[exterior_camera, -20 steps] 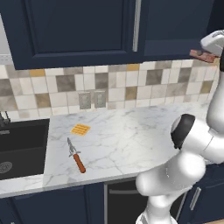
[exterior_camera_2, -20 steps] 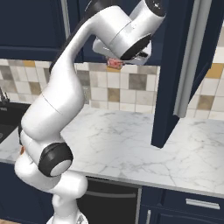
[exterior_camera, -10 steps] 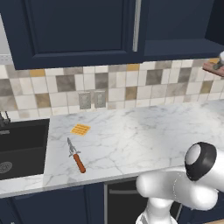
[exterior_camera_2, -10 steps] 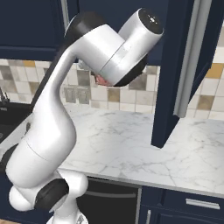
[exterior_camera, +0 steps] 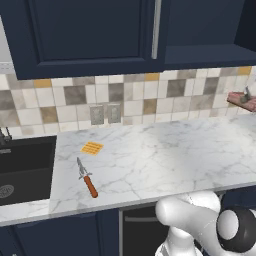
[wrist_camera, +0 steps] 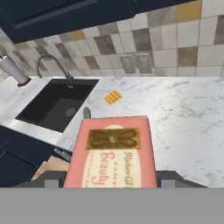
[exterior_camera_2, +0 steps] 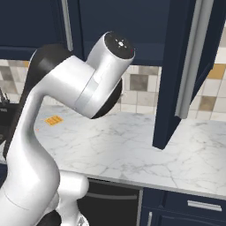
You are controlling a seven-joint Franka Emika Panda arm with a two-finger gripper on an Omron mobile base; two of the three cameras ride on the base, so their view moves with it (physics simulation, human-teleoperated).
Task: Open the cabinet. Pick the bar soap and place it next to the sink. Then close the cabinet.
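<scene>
Over at the left, the dark sink (exterior_camera: 25, 167) is sunk into the marble counter (exterior_camera: 165, 155), with an orange ridged square (exterior_camera: 92, 148) and an orange-handled knife (exterior_camera: 86, 177) lying just beside it. Far to the right, up in the air over the counter, the gripper (exterior_camera: 245, 98) is clenched on the bar soap (wrist_camera: 113, 151), which sits squarely between its jaws. The cabinet (exterior_camera_2: 185, 66) door hangs open.
</scene>
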